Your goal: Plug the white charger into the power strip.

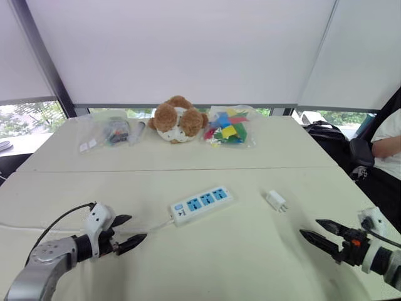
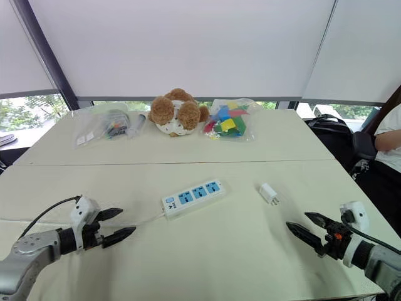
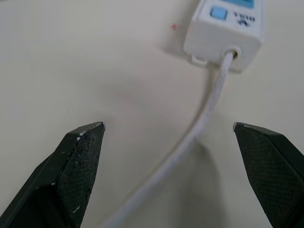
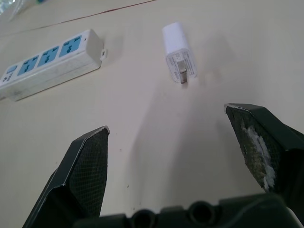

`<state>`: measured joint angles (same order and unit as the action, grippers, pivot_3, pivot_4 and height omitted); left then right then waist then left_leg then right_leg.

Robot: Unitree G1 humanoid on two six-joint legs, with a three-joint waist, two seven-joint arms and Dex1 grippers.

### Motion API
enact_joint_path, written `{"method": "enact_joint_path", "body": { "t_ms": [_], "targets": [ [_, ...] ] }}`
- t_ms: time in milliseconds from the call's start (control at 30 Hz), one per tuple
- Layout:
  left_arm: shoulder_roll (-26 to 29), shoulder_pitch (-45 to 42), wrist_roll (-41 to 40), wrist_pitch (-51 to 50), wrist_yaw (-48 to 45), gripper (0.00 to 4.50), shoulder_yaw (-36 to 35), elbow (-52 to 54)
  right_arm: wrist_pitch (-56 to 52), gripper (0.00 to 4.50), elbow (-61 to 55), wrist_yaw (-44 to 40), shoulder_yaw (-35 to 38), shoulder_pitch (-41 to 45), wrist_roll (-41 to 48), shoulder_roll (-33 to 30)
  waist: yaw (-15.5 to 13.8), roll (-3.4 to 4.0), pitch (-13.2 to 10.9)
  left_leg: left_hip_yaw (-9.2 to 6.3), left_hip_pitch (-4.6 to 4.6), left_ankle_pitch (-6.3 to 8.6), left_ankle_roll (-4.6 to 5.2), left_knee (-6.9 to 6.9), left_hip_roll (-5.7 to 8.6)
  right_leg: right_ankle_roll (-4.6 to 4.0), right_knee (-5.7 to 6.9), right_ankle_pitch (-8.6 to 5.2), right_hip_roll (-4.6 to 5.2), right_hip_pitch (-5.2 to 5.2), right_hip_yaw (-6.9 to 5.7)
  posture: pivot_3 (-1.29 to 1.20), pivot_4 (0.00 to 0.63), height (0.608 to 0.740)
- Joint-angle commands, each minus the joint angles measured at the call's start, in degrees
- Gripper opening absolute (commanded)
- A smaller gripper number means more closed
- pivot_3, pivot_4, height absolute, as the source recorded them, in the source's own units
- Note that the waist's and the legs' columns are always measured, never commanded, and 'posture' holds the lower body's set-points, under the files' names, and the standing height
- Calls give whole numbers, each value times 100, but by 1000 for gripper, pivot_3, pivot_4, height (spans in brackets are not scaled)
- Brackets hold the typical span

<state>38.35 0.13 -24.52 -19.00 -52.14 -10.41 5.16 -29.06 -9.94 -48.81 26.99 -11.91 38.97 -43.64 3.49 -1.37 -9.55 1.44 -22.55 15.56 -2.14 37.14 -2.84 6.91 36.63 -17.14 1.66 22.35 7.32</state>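
White charger [image 1: 276, 200] lies flat on the table [image 1: 238, 269], just right of the power strip [image 1: 201, 204], not touching it, not plugged in. Strip sits mid-table, angled, with its cable [image 3: 209, 109] leaving the end nearer the robot's left.

Right wrist view: charger's metal prongs point back toward the right gripper [image 1: 309, 227]. The head views don't resolve the prongs that well. Left wrist view: cable enters the strip's end face with a blue button right next to it, and the cable runs down between the two fingers [image 3: 80, 156].

Left gripper [image 1: 135, 229]: claw spread wide, holding nothing, low over the table near the strip's cable end. Right gripper: claw spread wide too, holding nothing, well short of the charger, aimed at it.

Count: 1 charger, 1 strip, 3 blue sockets on it, 1 cable.

Far side of the table, well apart from the work area: 1 brown-and-white plush toy [image 1: 178, 119], 1 clear bag of coloured pieces [image 1: 229, 127] to its right, 1 clear bag of small items [image 1: 109, 133] to its left. A black bag [image 1: 326, 133] sits off the table's right edge, and beyond it a person's arm [image 1: 388, 147].
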Motion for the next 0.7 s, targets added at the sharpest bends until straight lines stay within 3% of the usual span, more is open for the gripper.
{"method": "enact_joint_path", "body": {
  "t_ms": [33,700],
  "targets": [
    [-31,-62,-150,-77,47,4475,-85,229,53,4276,-140,-36,-15,105,-71,-46,4,0,0,1,0,0,1,-2,0,1,0,1,0,1,0,0,150,739],
    [136,-509,-102,-140,104,4475,-108,119,194,4276,-47,-40,-121,260,-462,37,-17,-1,-1,-1,1,1,1,2,-1,2,2,1,-8,0,-1,0,150,739]
  ]
}}
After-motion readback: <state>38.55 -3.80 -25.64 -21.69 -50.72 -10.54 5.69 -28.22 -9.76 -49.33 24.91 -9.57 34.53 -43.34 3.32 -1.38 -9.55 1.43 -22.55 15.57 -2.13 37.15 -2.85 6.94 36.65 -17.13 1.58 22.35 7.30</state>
